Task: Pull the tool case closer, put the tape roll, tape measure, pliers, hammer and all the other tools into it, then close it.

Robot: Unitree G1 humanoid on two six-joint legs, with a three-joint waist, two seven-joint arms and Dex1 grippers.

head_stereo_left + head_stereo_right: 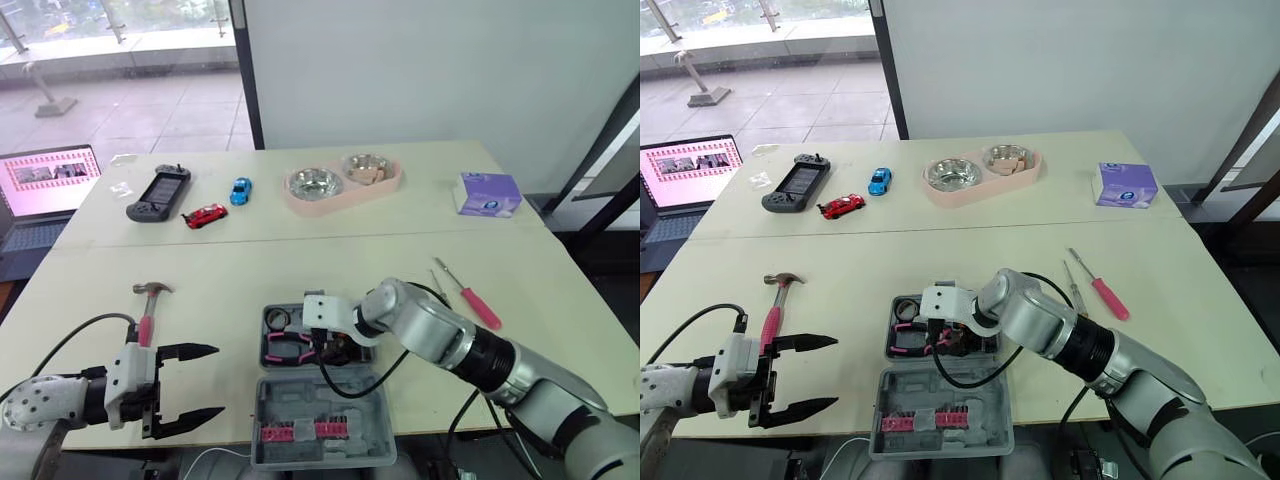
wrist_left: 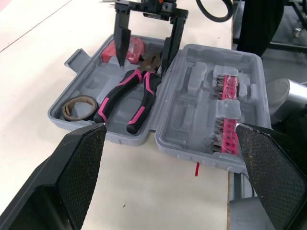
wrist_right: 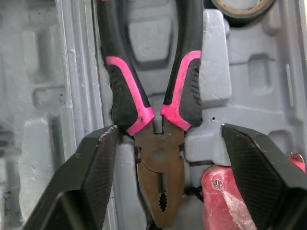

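On your left, the left gripper point(image 1: 216, 381) hangs wide open and empty at the near edge of the table point(image 1: 250, 270). The hammer point(image 1: 150, 308) lies just beyond it, with bare tabletop around. The tool case point(image 1: 322, 432) lies open at that edge, lid toward you. The left wrist view shows the tape roll point(image 2: 79, 106), pliers point(image 2: 129, 96) and tape measure point(image 2: 129, 47) inside. Your right arm stretches in from the right, and the right gripper point(image 2: 142, 64) has its fingers spread either side of the pliers' head, gripping nothing. Two screwdrivers point(image 1: 470, 296) lie well right.

Bright even daylight from window point(image 1: 120, 40); soft faint shadows on table point(image 1: 250, 270).
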